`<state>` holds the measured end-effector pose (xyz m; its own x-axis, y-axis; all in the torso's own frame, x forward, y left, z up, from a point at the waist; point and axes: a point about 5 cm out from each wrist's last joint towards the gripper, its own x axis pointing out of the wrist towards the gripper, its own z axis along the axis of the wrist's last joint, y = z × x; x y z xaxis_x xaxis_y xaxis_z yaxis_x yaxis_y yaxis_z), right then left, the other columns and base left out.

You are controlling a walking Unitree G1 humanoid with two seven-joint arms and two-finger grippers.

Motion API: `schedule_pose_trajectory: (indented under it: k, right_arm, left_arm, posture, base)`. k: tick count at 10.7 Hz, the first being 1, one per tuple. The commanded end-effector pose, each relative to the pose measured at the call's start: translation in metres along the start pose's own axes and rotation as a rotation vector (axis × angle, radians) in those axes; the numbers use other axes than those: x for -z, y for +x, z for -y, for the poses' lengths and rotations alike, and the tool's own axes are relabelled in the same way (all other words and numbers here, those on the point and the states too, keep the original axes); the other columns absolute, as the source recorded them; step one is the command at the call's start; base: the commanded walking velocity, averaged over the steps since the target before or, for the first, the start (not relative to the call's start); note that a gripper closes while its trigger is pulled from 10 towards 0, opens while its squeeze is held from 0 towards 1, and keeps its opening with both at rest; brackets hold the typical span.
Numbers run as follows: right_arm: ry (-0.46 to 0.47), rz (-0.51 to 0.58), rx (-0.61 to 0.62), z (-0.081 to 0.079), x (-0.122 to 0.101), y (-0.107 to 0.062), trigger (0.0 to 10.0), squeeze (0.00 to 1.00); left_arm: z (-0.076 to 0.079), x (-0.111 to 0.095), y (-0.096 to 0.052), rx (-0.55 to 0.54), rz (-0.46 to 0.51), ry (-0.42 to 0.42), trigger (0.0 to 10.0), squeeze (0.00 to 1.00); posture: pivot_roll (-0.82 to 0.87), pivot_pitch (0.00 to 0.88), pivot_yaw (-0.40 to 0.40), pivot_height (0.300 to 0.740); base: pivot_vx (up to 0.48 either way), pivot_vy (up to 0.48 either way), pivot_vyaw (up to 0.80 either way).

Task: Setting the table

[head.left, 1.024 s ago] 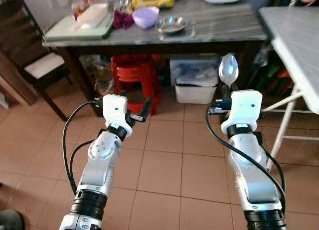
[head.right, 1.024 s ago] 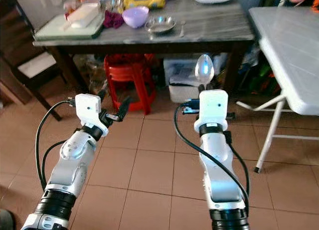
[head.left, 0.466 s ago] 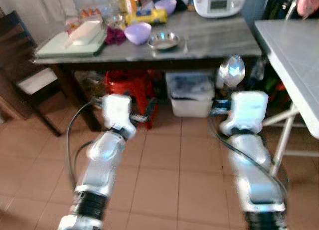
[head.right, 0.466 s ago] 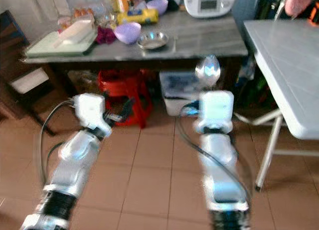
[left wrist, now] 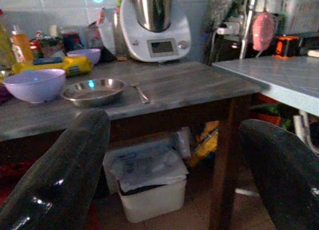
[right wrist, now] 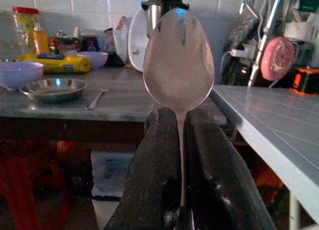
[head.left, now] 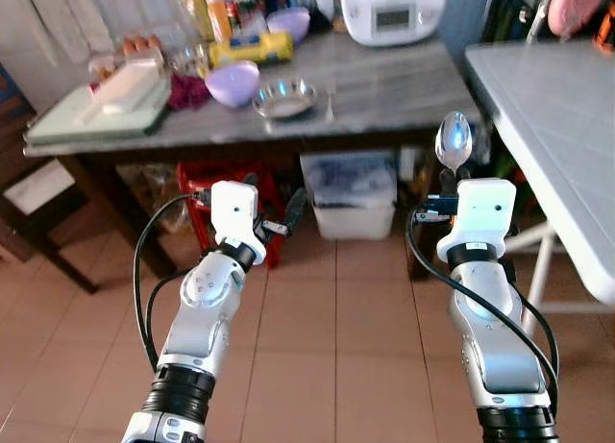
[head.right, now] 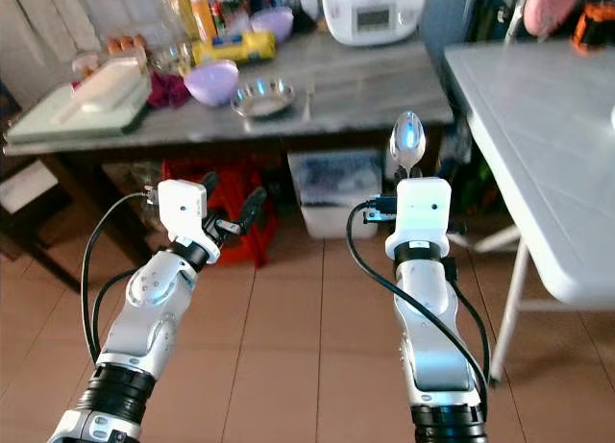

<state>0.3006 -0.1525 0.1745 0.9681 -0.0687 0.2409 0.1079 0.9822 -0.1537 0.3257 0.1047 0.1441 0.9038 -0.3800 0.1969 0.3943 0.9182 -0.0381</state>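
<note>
My right gripper (right wrist: 180,116) is shut on the handle of a metal spoon (head.left: 454,141), which points forward, nearly level, with its bowl (right wrist: 178,55) beyond the fingertips. It is held over the tiled floor, just left of the white folding table (head.left: 553,107). My left gripper (head.left: 275,199) is open and holds nothing; its black fingers (left wrist: 62,172) frame the grey table (head.left: 394,83) ahead. On that table lie a purple bowl (head.left: 233,82), a steel dish (head.left: 283,97) and a piece of cutlery (head.left: 330,95).
The grey table also carries a white kitchen appliance (head.left: 389,6), a yellow pack (head.left: 250,47), bottles and a pale green tray (head.left: 91,114). Under it stand a red stool (head.left: 226,188) and a white bin (head.left: 351,198). A dark chair (head.left: 29,198) is at the left.
The whole picture has shifted: the camera has moved, and both tables now look nearer. Both arms keep their pose, and the spoon stays in the right gripper.
</note>
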Motion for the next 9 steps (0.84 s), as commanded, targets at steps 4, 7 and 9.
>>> schedule_pose_trajectory:
  k: [4,7,9]
  right_arm:
    - [0.010,0.030,-0.023,-0.0086,-0.0059,0.0006,10.0,0.00]
    - [0.044,0.016,-0.016,-0.0075,-0.0040,-0.0002,10.0,0.00]
    - [0.040,0.018,-0.016,-0.0072,-0.0041,-0.0003,10.0,0.00]
  left_arm:
    - [-0.0089,-0.0009,-0.0032,-0.019,-0.003,0.013,10.0,0.00]
    - [-0.0078,0.0002,-0.0036,-0.013,-0.007,0.009,10.0,0.00]
    - [-0.0070,0.0005,-0.0035,-0.010,-0.007,0.006,10.0,0.00]
  posture:
    - [-0.20,0.070,0.122,0.740]
    - [-0.20,0.073,0.121,0.740]
    - [-0.20,0.074,0.120,0.740]
  base:
    - [0.398,0.000,0.35]
    - [0.398,0.000,0.00]
    - [0.401,0.000,0.00]
